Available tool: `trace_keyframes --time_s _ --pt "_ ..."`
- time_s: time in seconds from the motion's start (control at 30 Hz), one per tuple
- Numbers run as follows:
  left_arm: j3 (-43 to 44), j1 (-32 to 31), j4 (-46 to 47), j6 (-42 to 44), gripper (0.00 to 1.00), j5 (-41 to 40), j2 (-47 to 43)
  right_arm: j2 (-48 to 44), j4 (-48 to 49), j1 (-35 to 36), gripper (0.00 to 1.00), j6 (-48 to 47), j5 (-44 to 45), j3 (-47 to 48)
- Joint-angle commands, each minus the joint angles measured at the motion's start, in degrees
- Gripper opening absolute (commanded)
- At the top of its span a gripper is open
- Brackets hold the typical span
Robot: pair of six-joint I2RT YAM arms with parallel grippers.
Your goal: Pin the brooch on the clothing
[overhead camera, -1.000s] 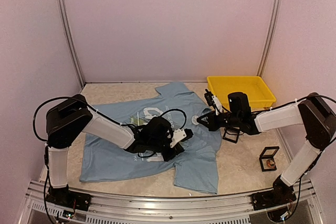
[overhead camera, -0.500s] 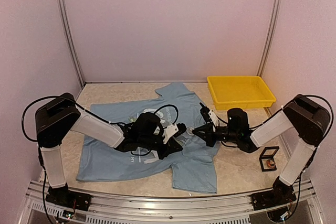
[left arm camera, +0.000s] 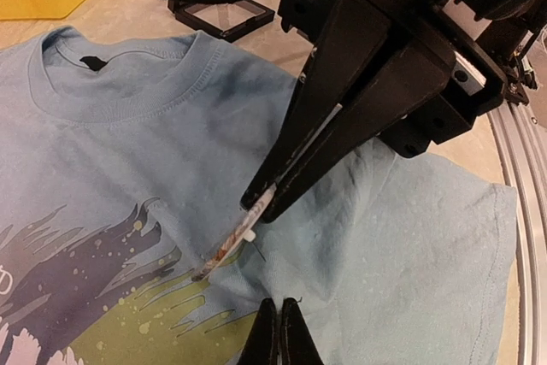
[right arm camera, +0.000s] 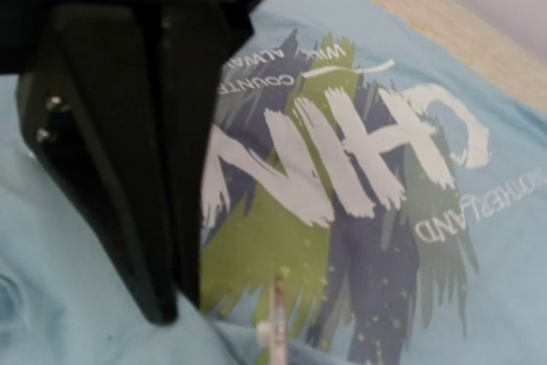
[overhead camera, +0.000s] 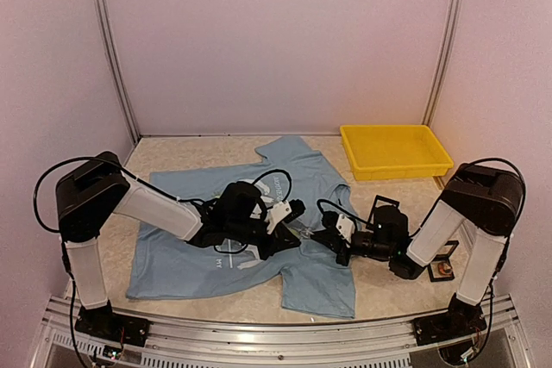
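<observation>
Right hand [left arm camera: 259,203] pinches the brooch [left arm camera: 229,247] (edge-on), its tip touching the clothing [left arm camera: 128,151] just beneath.

Speckled beige bench [overhead camera: 379,286], metal rail [overhead camera: 259,333] along the near edge.

Across left and middle: light blue T-shirt [overhead camera: 172,260], print side up, hem to the left, collar to the right. One sleeve toward the far side, the other reaching close to the near edge. Fabric rumpled around the chest.

Far right corner: yellow tray [overhead camera: 405,170], near the collar but apart from it.

Just beyond the collar: black-framed clear box [left arm camera: 220,13], standing on the bench.

Right side, nearer: second small black-framed box [overhead camera: 442,260], something brownish inside, well clear of the T-shirt.
</observation>
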Motion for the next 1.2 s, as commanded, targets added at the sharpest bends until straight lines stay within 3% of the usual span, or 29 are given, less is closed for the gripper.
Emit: trace_keyframes --time_s 0.0,0.5,0.77,1.0,1.17 --pt "0.35 0.37 0.22 -0.29 0.0 1.99 -2.25 0.76 3.81 1.52 0.0 -4.33 3.47 -0.48" --pt "-0.25 0.96 1.7 0.42 0.0 2.64 -2.42 0.36 -4.06 1.55 0.0 -10.91 -0.19 1.76" --pt "0.36 1.03 -1.42 2.27 0.01 1.34 -1.68 0.87 0.89 -0.05 0.0 -3.44 -7.3 1.42" --pt "2.84 2.17 -8.67 6.0 0.46 2.19 -4.36 2.57 3.19 -1.47 0.0 0.28 -11.62 1.87" --pt "0.17 3.36 -4.64 7.7 0.49 3.31 -6.66 2.89 3.28 -1.84 0.0 2.08 -13.92 3.06"
